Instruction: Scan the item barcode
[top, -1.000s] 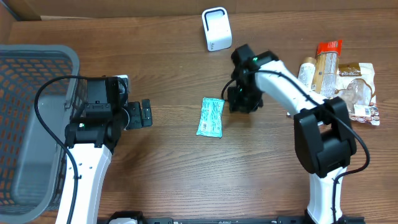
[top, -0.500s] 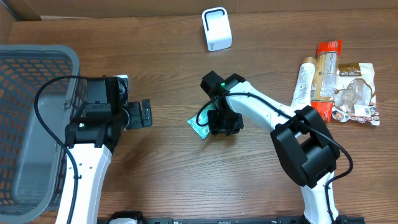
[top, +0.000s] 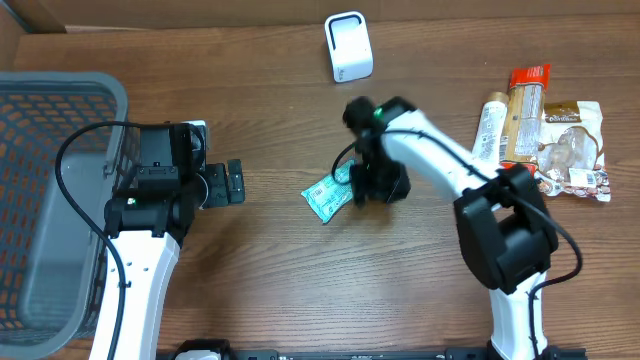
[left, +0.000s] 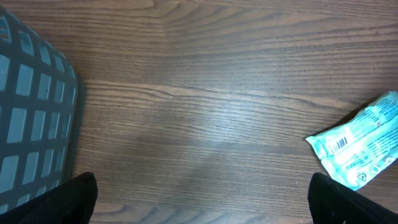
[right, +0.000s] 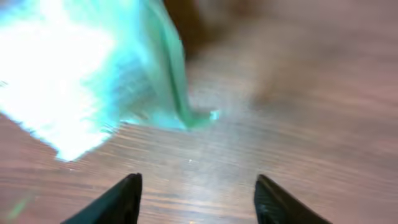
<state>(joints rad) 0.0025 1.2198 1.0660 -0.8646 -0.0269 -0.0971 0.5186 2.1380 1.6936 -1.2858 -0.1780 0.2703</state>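
Overhead, teal packet (top: 326, 196) on bare table (top: 300, 280), right gripper (right: 196, 202) at its edge, parted, seemingly empty, left gripper (top: 235, 183) wide, empty

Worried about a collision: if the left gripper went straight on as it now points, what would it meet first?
Likely the bare table: the left gripper, open, seems to face down onto wood, basket and teal packet off to either side.

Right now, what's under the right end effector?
The right end effector hangs over bare table in its wrist view. Overhead, one end of the packet runs beneath it and cannot be seen.
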